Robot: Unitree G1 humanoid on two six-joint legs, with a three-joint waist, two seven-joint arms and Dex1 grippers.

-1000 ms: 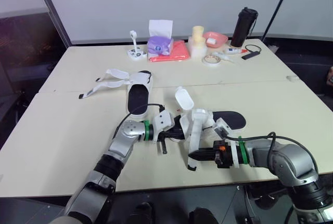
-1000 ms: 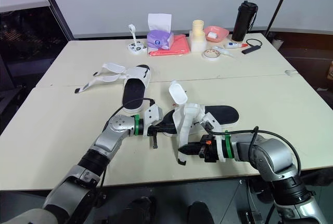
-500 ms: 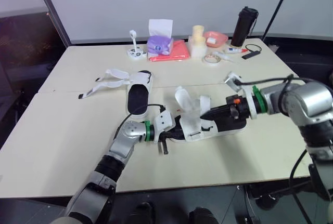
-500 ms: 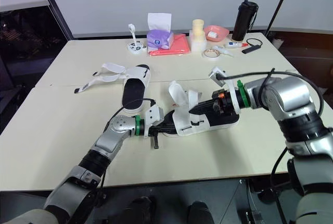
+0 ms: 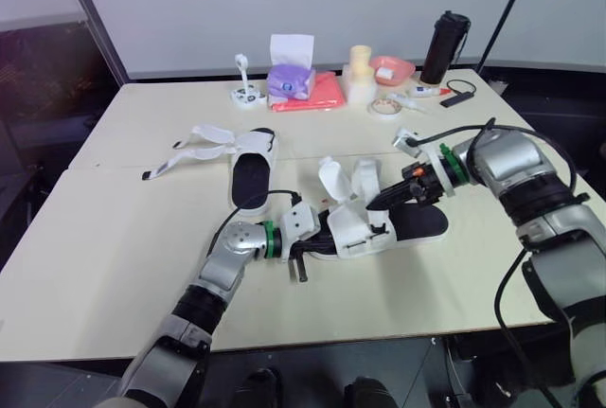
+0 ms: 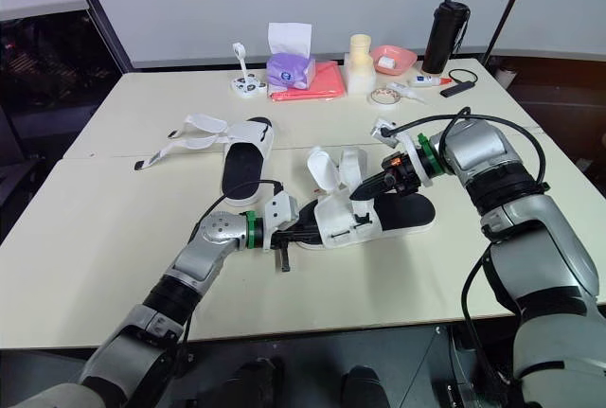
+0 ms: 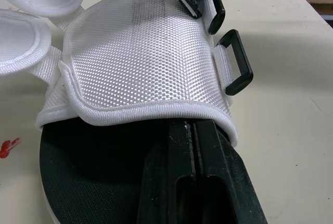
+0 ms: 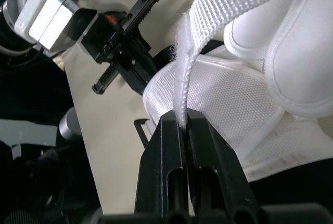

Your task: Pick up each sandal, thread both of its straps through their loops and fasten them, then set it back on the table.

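The near sandal (image 5: 355, 230), black sole with a white woven upper, lies at the table's middle. My left gripper (image 5: 315, 238) lies shut on top of the sole at one end, its tips at the upper's edge; two black loops (image 7: 237, 63) stick out at the upper's side. My right gripper (image 5: 377, 203) reaches in from the right, shut on a white strap (image 8: 218, 11) lifted above the upper. Two padded flaps (image 5: 335, 179) stand up behind it. The second sandal (image 5: 251, 167) lies farther back on the left with its straps (image 5: 189, 150) spread loose.
Along the far edge stand a purple tissue box (image 5: 289, 77) on a red cloth (image 5: 322, 96), a small white stand (image 5: 246, 94), a cream container (image 5: 359, 72), a pink bowl (image 5: 391, 69), a tape roll (image 5: 383, 108) and a black bottle (image 5: 445, 46).
My right gripper has swung from the table's front edge round to the sandal's far right side, carrying the strap up over the upper. The left gripper has kept its place.
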